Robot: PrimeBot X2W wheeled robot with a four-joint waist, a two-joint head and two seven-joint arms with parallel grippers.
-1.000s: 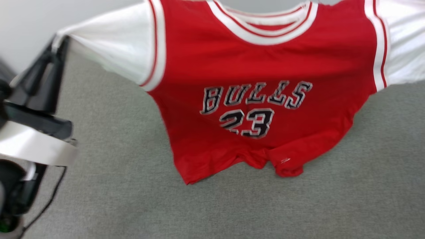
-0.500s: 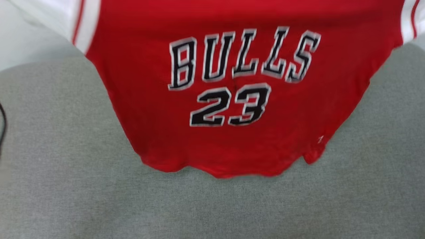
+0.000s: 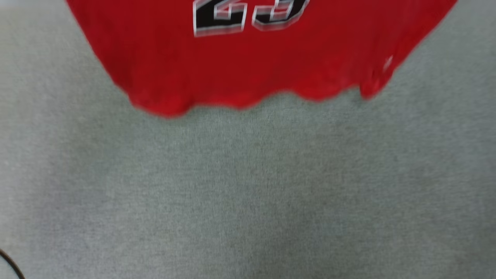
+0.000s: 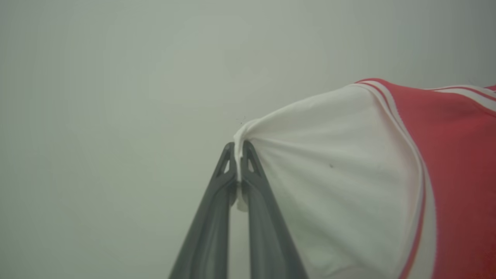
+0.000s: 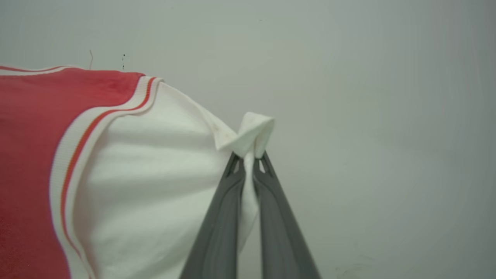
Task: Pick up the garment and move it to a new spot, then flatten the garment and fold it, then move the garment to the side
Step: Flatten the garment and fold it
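Two hands, both clamped on cloth: my left hand [image 4: 238, 145] has its dark fingers [image 4: 217, 209] pressed together on the bunched tip of one white sleeve of the garment [image 4: 364, 182], with a little tuft of fabric poking out past the tips. My right hand [image 5: 250, 155] is closed the same way on the tip of the other sleeve [image 5: 162, 174], where a small folded flap of white sticks up above the fingertips. From each pinch the sleeve fans out taut towards the garment's red body, meeting it at a band of white-and-red striped trim [image 5: 66, 155]. Behind the garment in both wrist views I see a plain pale wall [image 4: 116, 97]. From the head camera the red body hangs front-facing, with the lower half of the black, white-outlined "23" [image 3: 248, 17] near the garment's middle. Its wavy hem [image 3: 240, 101] is the lowest part on show. Below the garment spreads the grey, felt-like counter [image 3: 248, 193]. That view is blurred, so I cannot tell whether the hem touches the counter or hangs just above it.
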